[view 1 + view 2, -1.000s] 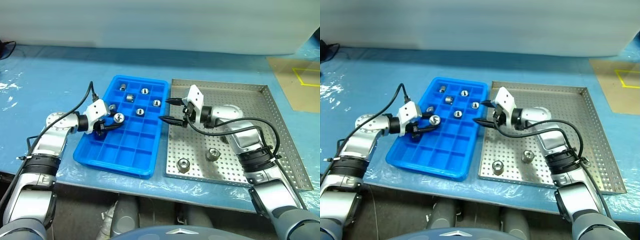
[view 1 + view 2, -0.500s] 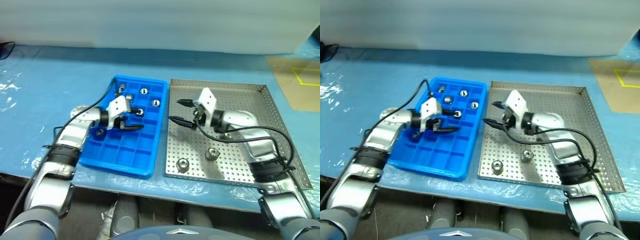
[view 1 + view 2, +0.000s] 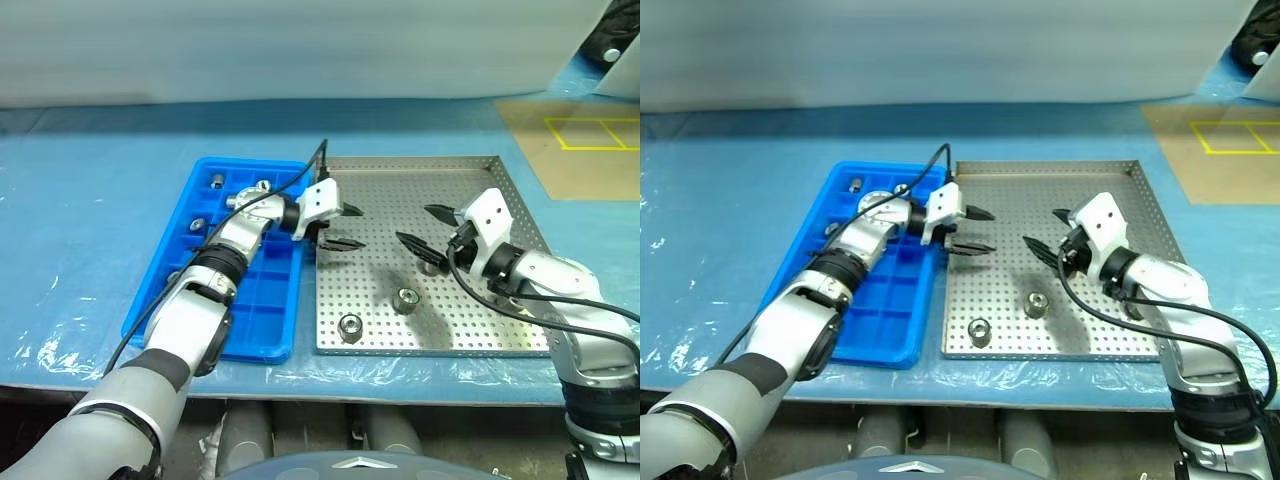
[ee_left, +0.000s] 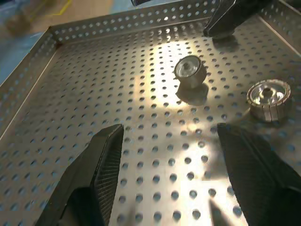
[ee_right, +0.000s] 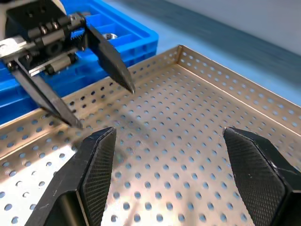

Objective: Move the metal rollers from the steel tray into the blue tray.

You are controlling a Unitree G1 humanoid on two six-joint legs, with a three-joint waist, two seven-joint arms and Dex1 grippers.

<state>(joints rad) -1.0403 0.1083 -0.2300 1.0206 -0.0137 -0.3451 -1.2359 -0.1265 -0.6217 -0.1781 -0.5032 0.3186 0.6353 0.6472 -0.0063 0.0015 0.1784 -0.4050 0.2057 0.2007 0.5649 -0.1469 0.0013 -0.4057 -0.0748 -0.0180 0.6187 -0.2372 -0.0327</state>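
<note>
Bench (image 3: 90,190): blue-covered; both trays lie on it side by side.
Steel tray (image 3: 480,330): three metal rollers left on it, (image 3: 350,326), (image 3: 406,299), and one near the right pincer (image 3: 433,263).
Blue tray (image 3: 262,340): several rollers in its far compartments.
Left pincer (image 3: 340,227): released, empty, over the steel tray's near-left edge; rollers lie ahead, apart from it.
Right pincer (image 3: 427,226): released, empty, well above the steel tray.
Risk: both pincers face each other over one tray; reaching together may make them collide or knock a roller rolling.
</note>
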